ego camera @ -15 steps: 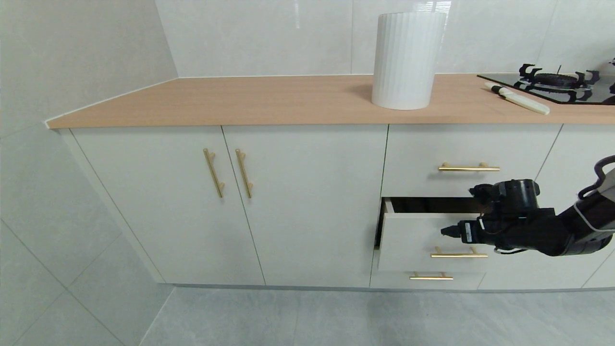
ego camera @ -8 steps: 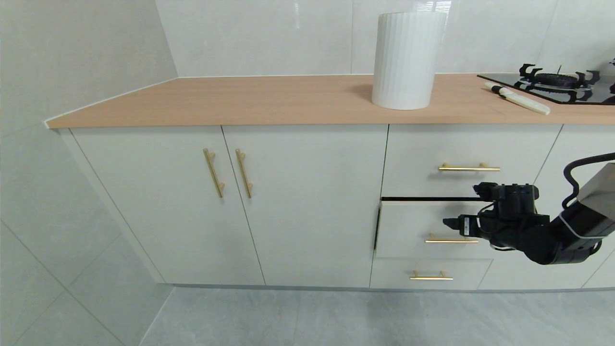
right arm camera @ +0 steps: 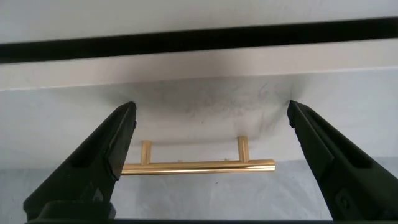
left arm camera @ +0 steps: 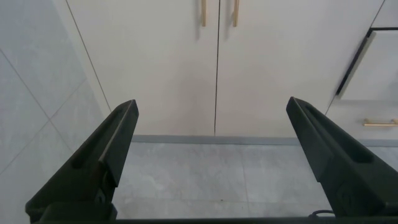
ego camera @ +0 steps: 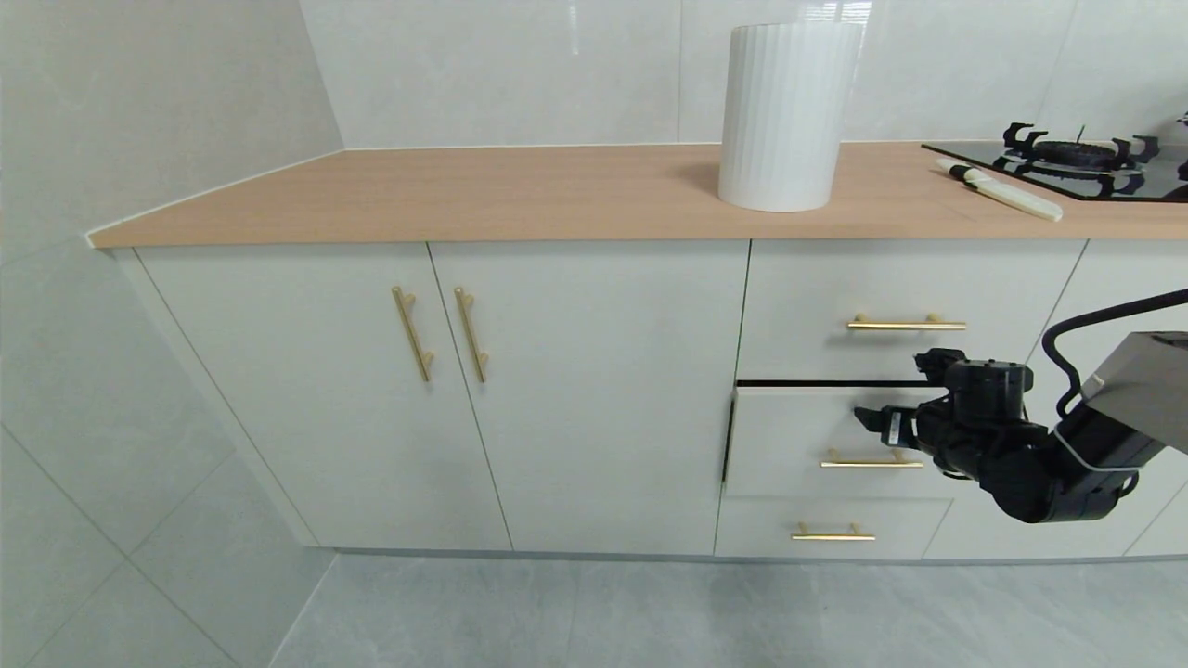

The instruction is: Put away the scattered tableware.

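While right end effector (right arm camera: 209, 111) gapes, drawer handle (right arm camera: 198, 166) beneath

The middle drawer (ego camera: 817, 436) ahead of the right gripper (ego camera: 871, 422) is almost shut, so its inside is hidden behind a thin dark gap just above the gripper. Whether the gripper touches the drawer front cannot be told. Its body does not cover the right end of the drawer handle (ego camera: 858, 461) just below. High above it, a picture edge cuts off the stove (ego camera: 1077, 162). Ahead of the left gripper (left arm camera: 211, 106), the door handles (left arm camera: 203, 12) are also cut off.
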`<state>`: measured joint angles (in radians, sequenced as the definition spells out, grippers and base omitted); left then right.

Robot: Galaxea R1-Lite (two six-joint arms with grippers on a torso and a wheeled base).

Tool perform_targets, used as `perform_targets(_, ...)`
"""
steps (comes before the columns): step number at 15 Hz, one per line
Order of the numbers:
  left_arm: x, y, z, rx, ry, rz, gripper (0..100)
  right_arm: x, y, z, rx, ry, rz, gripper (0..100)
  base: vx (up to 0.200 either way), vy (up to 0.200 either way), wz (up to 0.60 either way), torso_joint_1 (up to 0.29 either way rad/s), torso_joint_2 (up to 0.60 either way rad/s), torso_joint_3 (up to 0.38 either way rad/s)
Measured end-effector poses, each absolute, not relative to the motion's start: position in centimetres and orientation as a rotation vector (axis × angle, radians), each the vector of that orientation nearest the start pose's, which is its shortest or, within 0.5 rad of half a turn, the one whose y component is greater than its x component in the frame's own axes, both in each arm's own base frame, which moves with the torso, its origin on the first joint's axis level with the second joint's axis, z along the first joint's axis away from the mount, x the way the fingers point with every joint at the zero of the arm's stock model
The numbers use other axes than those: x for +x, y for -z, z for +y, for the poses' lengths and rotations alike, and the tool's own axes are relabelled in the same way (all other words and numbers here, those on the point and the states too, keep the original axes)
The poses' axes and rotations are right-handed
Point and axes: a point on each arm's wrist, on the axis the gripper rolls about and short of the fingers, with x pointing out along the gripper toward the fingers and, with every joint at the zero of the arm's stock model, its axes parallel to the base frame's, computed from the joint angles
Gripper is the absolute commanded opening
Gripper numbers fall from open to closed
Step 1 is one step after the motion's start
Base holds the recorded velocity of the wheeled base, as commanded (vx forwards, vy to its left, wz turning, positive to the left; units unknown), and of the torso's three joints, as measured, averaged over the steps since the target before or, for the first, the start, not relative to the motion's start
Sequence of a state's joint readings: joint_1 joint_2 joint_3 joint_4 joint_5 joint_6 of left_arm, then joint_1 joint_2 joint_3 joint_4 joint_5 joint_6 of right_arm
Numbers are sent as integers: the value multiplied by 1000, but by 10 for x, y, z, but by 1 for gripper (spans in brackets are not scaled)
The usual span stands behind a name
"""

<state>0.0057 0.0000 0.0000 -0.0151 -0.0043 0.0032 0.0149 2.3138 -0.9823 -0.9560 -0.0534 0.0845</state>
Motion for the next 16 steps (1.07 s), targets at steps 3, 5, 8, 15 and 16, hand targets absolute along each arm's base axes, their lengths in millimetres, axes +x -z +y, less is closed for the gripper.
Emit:
perform_targets(3, -23, -77, 0, 3, -1, -15, 100, 418, -36, 5, 100, 59, 324, 100, 0, 0, 0, 0, 0, 0)
perform_targets(5, -23, -77, 0, 3, -2, -15, 100, 420, -38, 5, 113, 60, 304, 100, 0, 0, 0, 0, 0, 0)
perform_targets(8, -23, -77, 0, 3, -1, -15, 100, 423, -39, 5, 116, 65, 292, 100, 0, 0, 0, 0, 0, 0)
perform_targets(15, -23, -77, 0, 3, -1, -15, 100, 427, -37, 6, 124, 65, 285, 100, 0, 0, 0, 0, 0, 0)
perform_targets(16, -23, -77, 0, 3, -1, -15, 100, 429, -37, 6, 124, 69, 273, 100, 0, 0, 0, 0, 0, 0)
